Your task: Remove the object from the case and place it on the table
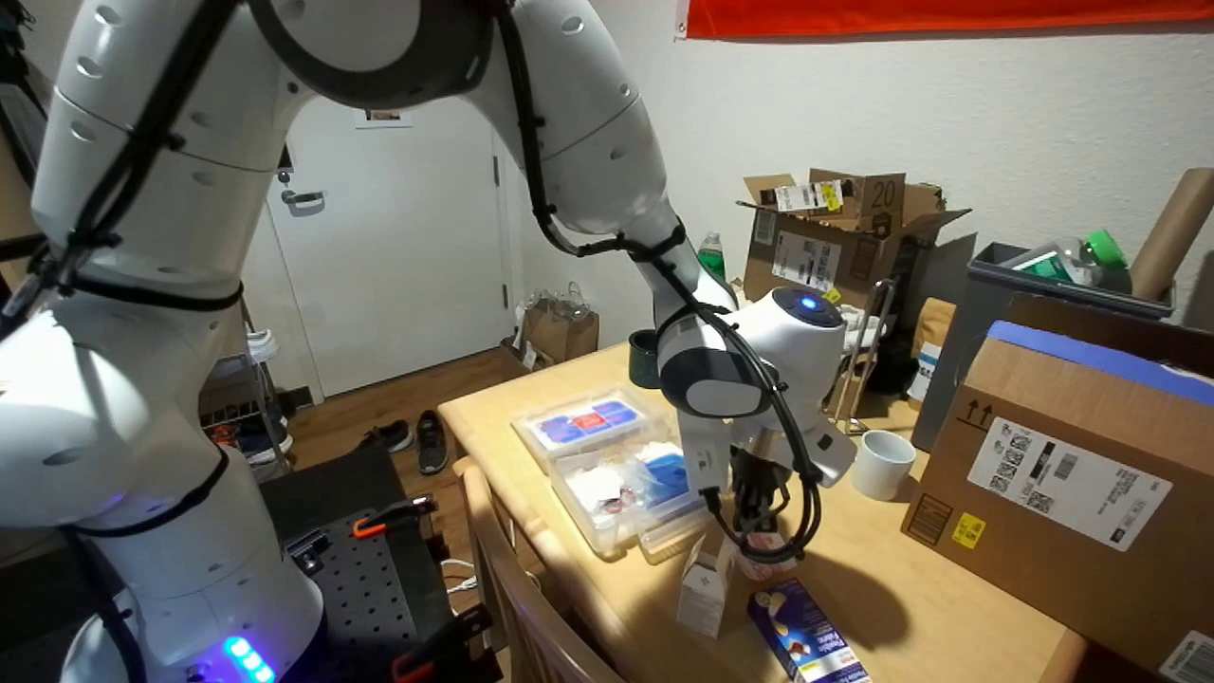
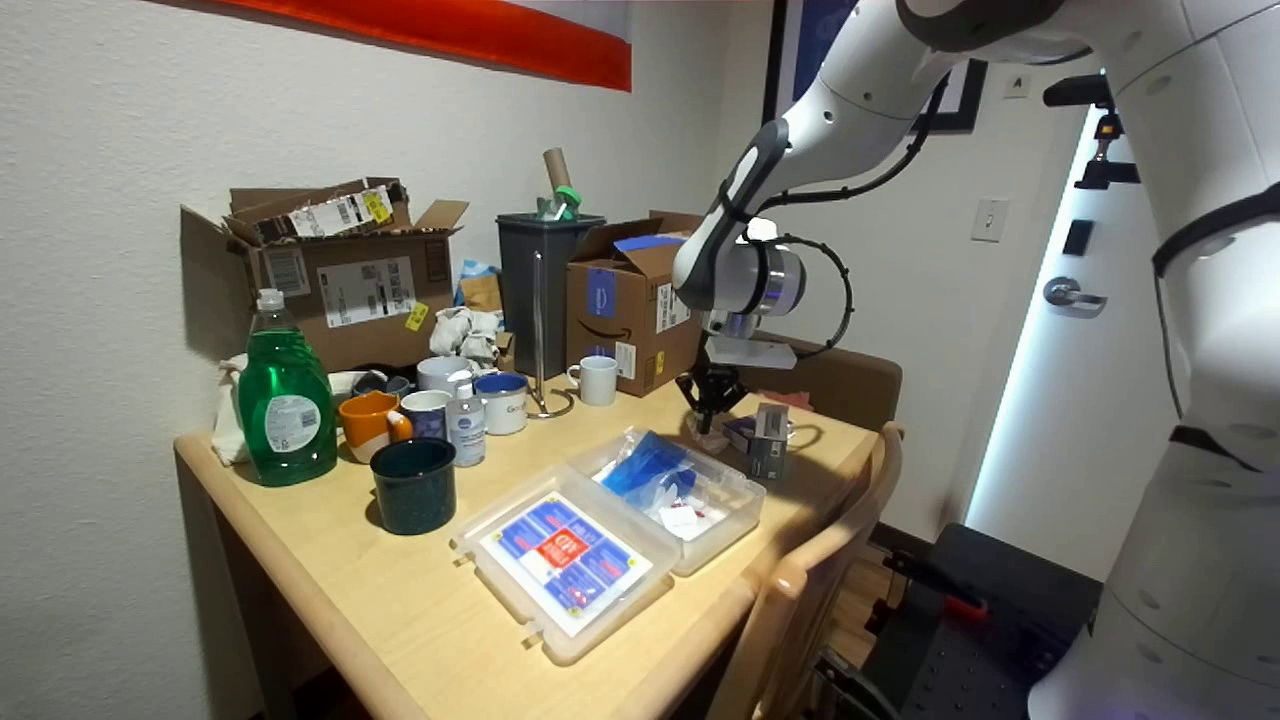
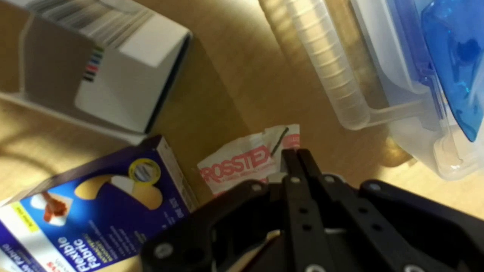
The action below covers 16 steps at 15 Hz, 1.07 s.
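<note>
The case lies open on the table (image 1: 967,598). Its clear base wall (image 1: 579,517) also shows in an exterior view (image 2: 722,533), and a corner shows in the wrist view (image 3: 419,139). A blue packet (image 2: 640,468) and white items lie in the base. My gripper (image 3: 297,151) has its fingers together, just beside the case. The fingertips (image 2: 706,425) are close above the table. A white paper packet with red print (image 3: 242,162) is at the fingertips and lies on the table. Part of it is hidden beneath the fingers. It also shows in both exterior views (image 1: 766,552) (image 2: 707,438).
A blue bandage carton (image 3: 109,204) and an open small white-grey carton (image 3: 124,83) stand close to the gripper. The case's ridged clear handle (image 3: 332,71) sticks out between. A white mug (image 1: 882,465), large cardboard box (image 1: 1043,474) and dark mug (image 2: 413,487) are around. A chair (image 2: 760,620) touches the table's side.
</note>
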### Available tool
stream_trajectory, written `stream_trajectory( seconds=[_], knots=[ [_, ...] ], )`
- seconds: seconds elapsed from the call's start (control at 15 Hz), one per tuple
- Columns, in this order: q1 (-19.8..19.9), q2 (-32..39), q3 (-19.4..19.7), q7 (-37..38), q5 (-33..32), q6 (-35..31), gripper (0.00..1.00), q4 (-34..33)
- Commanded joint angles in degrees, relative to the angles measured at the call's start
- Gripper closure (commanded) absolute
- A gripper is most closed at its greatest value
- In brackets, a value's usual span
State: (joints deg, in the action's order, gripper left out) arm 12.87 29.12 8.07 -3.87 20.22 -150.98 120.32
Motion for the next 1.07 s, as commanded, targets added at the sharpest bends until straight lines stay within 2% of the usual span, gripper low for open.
stream_trajectory(
  seconds=[0.0, 0.33, 0.6, 1.0],
  knots=[
    [0.96, 0.78, -0.84, 2.64, -1.48, 1.47, 0.67, -1.61],
    [0.63, -1.65, -0.49, 2.51, -2.24, 2.16, 0.28, -0.62],
    [-0.63, -7.69, 0.12, 3.48, -5.02, 2.19, 0.01, 2.56],
    [-2.25, -16.32, 0.28, 4.39, -6.56, 5.35, 0.0, 7.18]
  ],
)
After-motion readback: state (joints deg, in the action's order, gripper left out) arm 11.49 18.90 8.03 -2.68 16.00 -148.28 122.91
